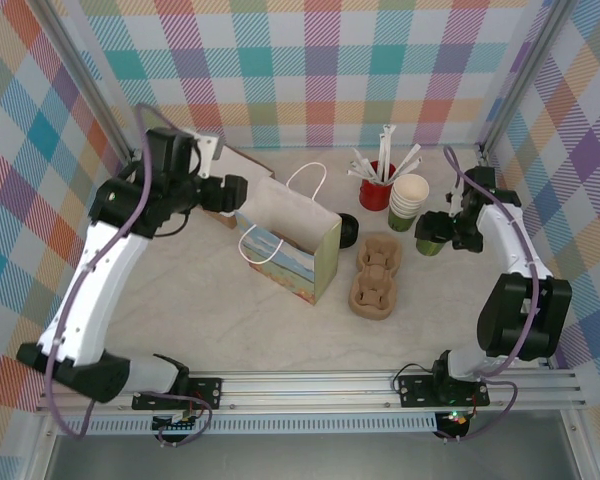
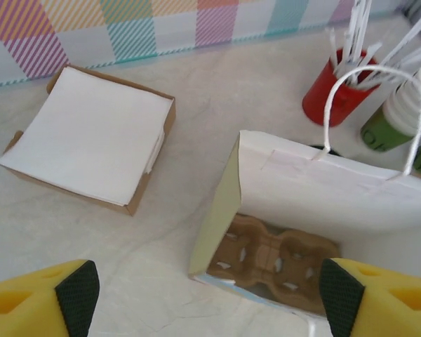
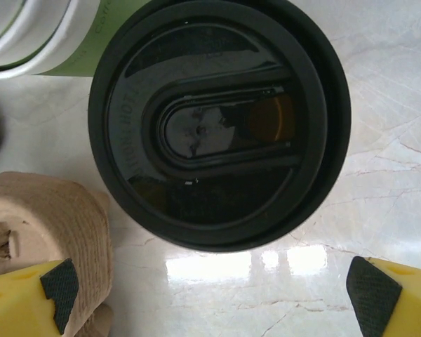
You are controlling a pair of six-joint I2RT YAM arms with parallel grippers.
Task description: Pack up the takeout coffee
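One lidded takeout coffee (image 3: 210, 119) upright on tabletop (image 3: 393, 140) near carrier (image 3: 49, 217) | right tool (image 3: 216, 295) spread wide above it | left tool (image 2: 209, 298) released over bag (image 2: 323, 189) | likely light, crushable, slick-lidded: grip mid-wall, gently.

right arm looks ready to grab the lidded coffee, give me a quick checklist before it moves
1. right gripper open: ok, its fingers stand wide on either side of the cup.
2. black plastic lid seated on the olive-green paper cup: ok, it looks even all round.
3. fingers low enough to catch the cup wall: cannot tell.
4. white paper bag with cord handles upright, mouth open: ok.
5. brown pulp cup carrier in the bag, holes free: ok.
6. left gripper open and empty: ok.
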